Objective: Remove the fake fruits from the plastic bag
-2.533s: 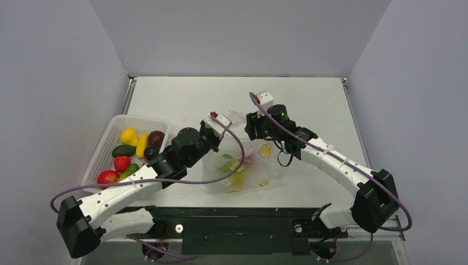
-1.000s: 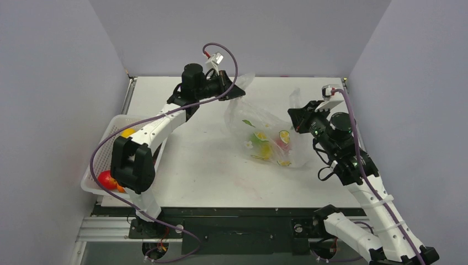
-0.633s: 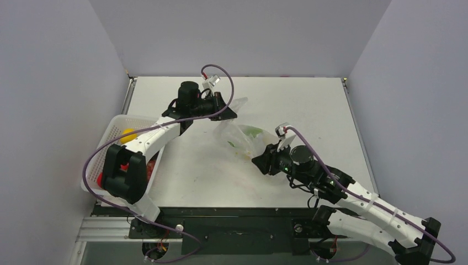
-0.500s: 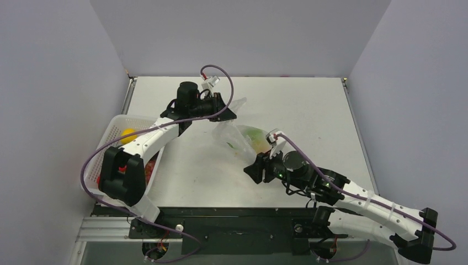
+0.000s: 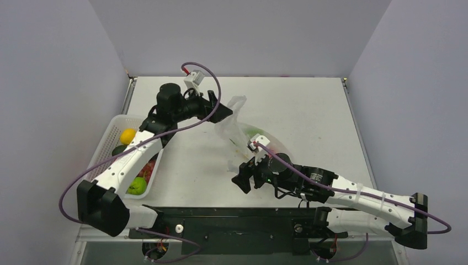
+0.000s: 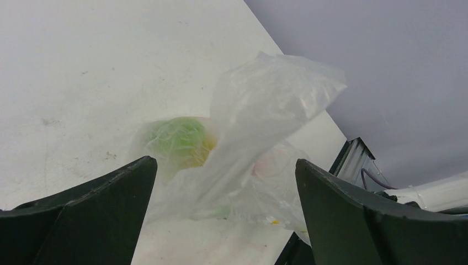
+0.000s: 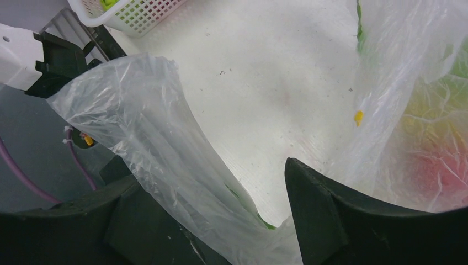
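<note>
Currently the left end effector (image 5: 219, 112) and right end effector (image 5: 241, 180) gape, holding nothing; each should pinch plastic bag (image 5: 238, 126) film alone, clear of the fake fruits (image 6: 177, 141).

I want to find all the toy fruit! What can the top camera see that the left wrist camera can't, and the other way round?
Only the top camera shows the white basket with a yellow fruit in it, and the right tool. Only the left wrist camera shows that the left tool stands wide open with nothing pinched. Both show the plastic bag on the table, a green fruit inside.
</note>
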`<state>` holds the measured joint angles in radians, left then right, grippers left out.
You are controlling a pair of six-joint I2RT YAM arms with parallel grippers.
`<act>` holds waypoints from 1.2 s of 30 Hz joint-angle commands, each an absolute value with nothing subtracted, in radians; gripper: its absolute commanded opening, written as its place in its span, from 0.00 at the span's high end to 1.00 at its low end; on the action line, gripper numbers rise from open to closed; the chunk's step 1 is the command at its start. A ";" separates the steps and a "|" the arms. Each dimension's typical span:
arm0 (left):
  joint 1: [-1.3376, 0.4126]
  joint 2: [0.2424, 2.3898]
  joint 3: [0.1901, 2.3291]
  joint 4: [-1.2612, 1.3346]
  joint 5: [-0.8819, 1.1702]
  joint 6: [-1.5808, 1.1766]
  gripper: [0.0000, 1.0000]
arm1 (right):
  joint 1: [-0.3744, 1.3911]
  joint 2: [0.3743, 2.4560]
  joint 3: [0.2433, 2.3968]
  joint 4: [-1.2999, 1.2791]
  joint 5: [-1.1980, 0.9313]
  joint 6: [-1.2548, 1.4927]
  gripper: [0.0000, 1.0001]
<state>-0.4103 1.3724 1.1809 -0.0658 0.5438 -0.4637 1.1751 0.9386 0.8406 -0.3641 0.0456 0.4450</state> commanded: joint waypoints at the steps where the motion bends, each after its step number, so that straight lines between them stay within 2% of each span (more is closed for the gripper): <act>1: -0.392 1.189 1.122 -0.150 0.466 -0.488 0.03 | 1.181 0.968 0.847 -0.256 0.014 0.443 0.29; 9: -0.323 0.763 0.800 -0.319 0.412 -0.682 0.03 | 1.225 0.984 0.712 -0.044 -0.038 0.477 0.29; 12: -0.324 0.682 0.646 -0.141 0.499 -0.834 0.03 | 1.249 0.994 0.666 0.050 -0.031 0.480 0.29; 15: -0.337 0.680 0.483 0.064 0.567 -1.032 0.03 | 1.299 1.012 0.660 0.058 0.059 0.492 0.35; 16: -0.347 0.680 0.461 0.144 0.543 -1.067 0.03 | 1.334 1.017 0.659 0.044 0.146 0.499 0.37; 18: -0.412 0.671 0.408 0.231 0.451 -1.136 0.03 | 1.365 1.019 0.640 0.060 0.181 0.519 0.38; 20: -0.531 0.682 0.395 0.254 0.348 -1.144 0.03 | 1.376 1.020 0.619 0.086 0.173 0.537 0.38; 24: -0.648 0.761 0.388 0.331 0.227 -1.122 0.03 | 1.379 0.983 0.596 0.105 0.168 0.565 0.38; 31: -0.723 0.882 0.317 0.597 0.076 -1.143 0.03 | 1.379 0.905 0.632 0.079 0.226 0.606 0.36; 36: -0.744 0.974 0.358 0.642 0.077 -1.113 0.03 | 1.378 0.895 0.701 0.021 0.262 0.607 0.33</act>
